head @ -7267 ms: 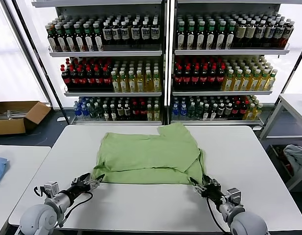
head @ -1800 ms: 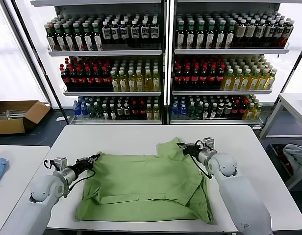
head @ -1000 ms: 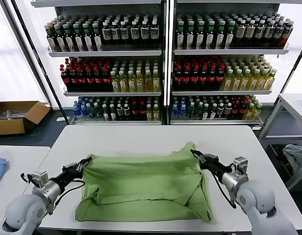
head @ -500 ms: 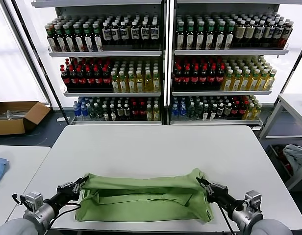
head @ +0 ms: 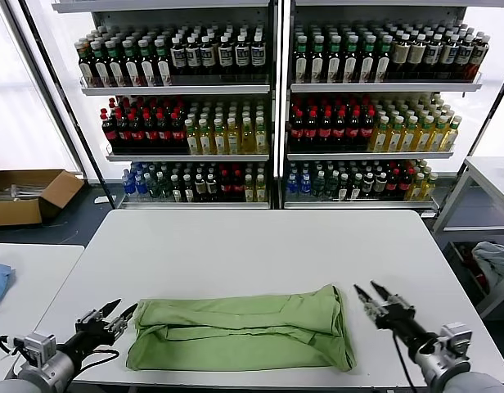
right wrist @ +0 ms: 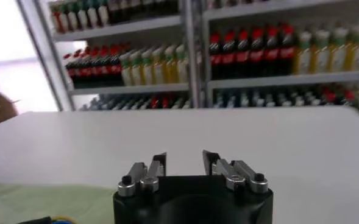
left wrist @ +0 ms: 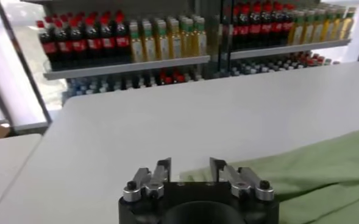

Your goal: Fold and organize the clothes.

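A soft, rumpled light green shirt (head: 240,326) lies folded into a long band along the near edge of the smooth white surface (head: 252,246), flanked by the left gripper (head: 115,313) and right gripper (head: 366,293), both parted and empty.

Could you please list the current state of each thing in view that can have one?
Green shirt: folded into a long band, lying flat near the table's front edge, held by neither gripper.
Left gripper: open, empty, just off the shirt's left end.
Right gripper: open, empty, apart from the shirt's right end.
Cardboard box: open, on the floor.
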Motion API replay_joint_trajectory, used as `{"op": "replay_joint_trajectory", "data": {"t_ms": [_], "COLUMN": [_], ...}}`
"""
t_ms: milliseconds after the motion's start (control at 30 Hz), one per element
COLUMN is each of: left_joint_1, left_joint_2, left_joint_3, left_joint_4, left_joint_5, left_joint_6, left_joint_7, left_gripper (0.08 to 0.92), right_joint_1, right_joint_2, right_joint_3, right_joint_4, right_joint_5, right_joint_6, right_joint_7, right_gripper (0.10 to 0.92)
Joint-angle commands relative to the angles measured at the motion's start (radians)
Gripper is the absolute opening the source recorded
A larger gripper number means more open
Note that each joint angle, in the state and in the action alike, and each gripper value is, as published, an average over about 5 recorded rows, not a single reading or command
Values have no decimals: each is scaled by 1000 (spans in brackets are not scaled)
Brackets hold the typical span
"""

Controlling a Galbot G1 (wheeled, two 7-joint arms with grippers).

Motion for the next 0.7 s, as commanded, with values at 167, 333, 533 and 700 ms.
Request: {"op": "replay_joint_trajectory", "data": {"t_ms": [167, 333, 533, 700], "left_joint_1": [47, 5, -47, -75], "left_joint_2": [-194, -271, -327, -346], "left_joint_3": [50, 156, 230, 271], "left_joint_4": [-89, -50, -1, 30], "left_joint_5": [-29, 34, 82, 117], "left_joint_6": [-23, -38, -56, -61], "left_joint_7": [-203, -272, -333, -365], "left_gripper": [665, 794, 822, 823], "right_joint_1": [-30, -32, -35, -36], "right_joint_2": [44, 59, 58, 56], "right_joint_3": [190, 178, 165, 161], "right_joint_4": [-106, -86, -73, -76], "right_joint_5": [-7, -5, -6, -7], "right_joint_6": [176, 192, 195, 194], "right_joint_7": [28, 40, 35, 32], "right_gripper": [735, 817, 822, 823]}}
